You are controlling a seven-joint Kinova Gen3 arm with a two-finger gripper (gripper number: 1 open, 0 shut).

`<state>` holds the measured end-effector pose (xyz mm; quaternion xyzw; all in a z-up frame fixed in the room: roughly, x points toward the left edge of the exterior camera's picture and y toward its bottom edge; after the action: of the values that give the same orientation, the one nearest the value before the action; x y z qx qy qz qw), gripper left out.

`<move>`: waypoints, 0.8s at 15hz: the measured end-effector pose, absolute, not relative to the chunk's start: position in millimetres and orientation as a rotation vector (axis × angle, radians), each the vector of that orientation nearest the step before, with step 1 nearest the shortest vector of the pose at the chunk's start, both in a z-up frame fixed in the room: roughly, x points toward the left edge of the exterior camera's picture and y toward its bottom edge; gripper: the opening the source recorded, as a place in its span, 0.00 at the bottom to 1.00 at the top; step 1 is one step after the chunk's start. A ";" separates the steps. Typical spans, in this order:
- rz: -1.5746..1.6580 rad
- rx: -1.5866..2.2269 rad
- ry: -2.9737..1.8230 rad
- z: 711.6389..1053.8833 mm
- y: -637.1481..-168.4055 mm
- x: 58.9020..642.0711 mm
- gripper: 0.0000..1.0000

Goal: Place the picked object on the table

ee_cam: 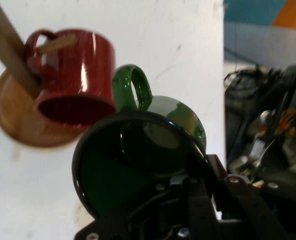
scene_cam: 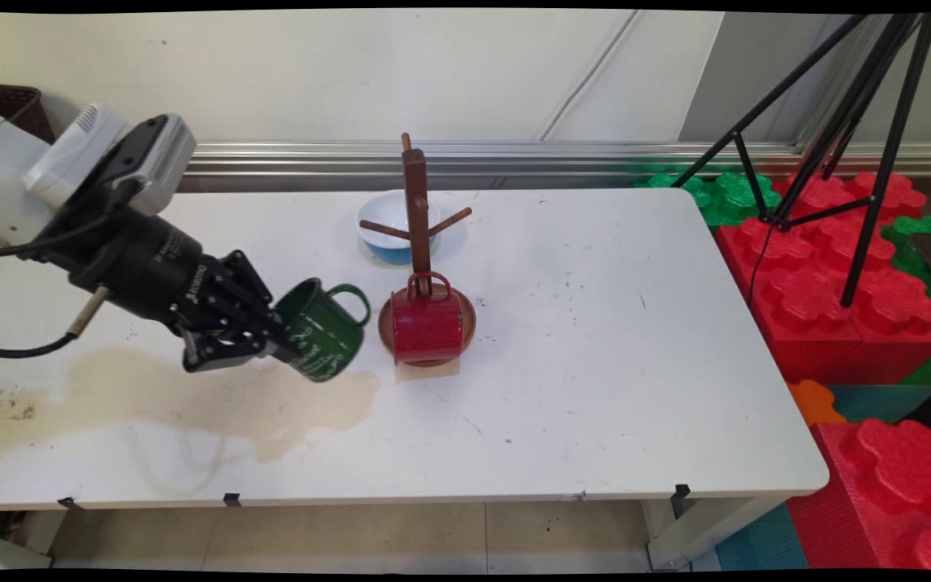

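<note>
Green mug (scene_cam: pixel 322 330) is gripped by its rim in the gripper (scene_cam: pixel 275 335), held tilted above the table (scene_cam: pixel 595 339), just left of the red mug (scene_cam: pixel 427 325) hung on the wooden mug stand (scene_cam: pixel 417 214).

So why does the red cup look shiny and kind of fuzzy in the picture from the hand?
Hand view: the red mug carries bright streaks of glare and looks soft, as does the green mug up close. Main view: both are sharper, and the green mug casts a faint shadow on the table.

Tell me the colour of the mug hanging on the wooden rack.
Red mug, hanging on the wooden rack; clearest in the main view.
</note>
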<state>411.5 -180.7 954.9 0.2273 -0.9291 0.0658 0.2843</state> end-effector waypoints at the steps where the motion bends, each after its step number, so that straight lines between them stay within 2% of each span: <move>1: 0.188 0.603 -2.507 955.3 -180.9 415.7 0.00; 12: 0.336 0.555 -2.667 949.0 -205.1 453.8 0.00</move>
<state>453.8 -205.1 949.0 0.1982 -0.9526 0.1200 0.1970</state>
